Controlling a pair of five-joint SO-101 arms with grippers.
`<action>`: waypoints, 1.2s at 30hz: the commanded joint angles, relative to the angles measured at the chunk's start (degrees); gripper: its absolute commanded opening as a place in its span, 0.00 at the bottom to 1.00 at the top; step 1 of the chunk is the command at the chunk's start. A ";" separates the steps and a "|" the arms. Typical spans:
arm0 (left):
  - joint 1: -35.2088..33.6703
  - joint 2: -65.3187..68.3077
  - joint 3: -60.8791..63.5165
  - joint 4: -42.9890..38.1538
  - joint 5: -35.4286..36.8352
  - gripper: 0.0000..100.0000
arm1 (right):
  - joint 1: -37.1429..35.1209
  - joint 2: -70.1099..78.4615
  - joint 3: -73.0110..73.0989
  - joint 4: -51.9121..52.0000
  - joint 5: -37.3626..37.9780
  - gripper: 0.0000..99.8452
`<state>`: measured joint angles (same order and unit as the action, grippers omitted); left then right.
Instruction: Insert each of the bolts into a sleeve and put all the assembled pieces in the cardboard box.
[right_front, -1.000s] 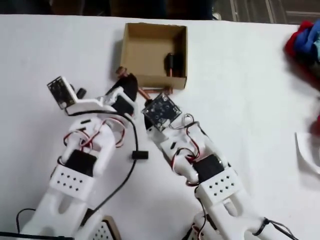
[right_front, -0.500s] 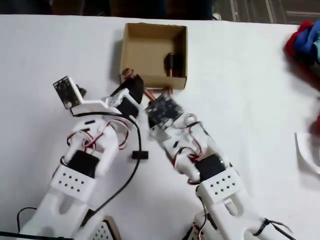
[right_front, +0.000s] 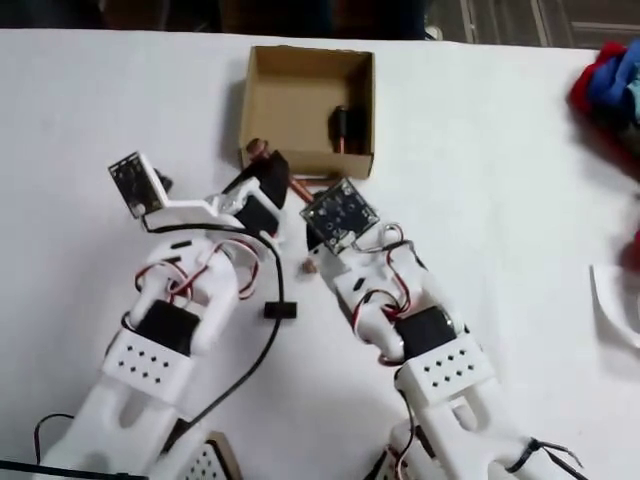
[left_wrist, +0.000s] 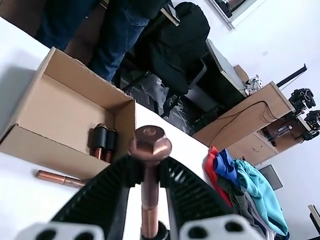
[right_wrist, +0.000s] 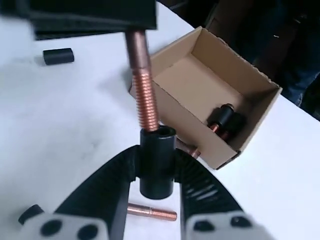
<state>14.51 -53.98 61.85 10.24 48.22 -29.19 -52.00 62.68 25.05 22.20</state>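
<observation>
Jaws clamped: left gripper (left_wrist: 147, 167) on bolt (left_wrist: 149, 145), right gripper (right_wrist: 156, 161) on sleeve (right_wrist: 157, 184), meeting beside cardboard box (right_front: 300, 160); bolt's threaded tip in sleeve mouth, coaxial.

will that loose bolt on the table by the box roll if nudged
Probably: the loose bolt has a round threaded shank lying flat on the smooth table, so a sideways nudge should roll it. It looks like solid metal, so likely stiff and heavy for its size.

A copper hex-head bolt (left_wrist: 149, 143) sits pinched in the left claw (left_wrist: 148, 172), its threaded tip entering the black sleeve (right_wrist: 157, 150) clamped in the right claw (right_wrist: 156, 170). Just beyond both claws stands the open cardboard box (right_wrist: 252, 125), holding 2 assembled pieces (right_wrist: 226, 119). A loose bolt (right_wrist: 151, 213) lies beneath the right claw.
</observation>
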 joint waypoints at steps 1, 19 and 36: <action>0.79 0.00 -1.80 -1.49 -0.35 0.03 | -2.07 -2.07 -0.35 -1.27 0.44 0.02; 7.91 0.00 3.38 -1.05 -4.48 0.03 | -2.07 -2.15 -0.70 -1.54 0.44 0.02; 8.70 -0.44 3.12 11.08 -5.45 0.33 | 0.31 -2.15 -0.70 -1.54 0.44 0.02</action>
<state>21.98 -54.15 65.71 19.74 43.21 -30.68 -52.62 62.86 25.05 22.29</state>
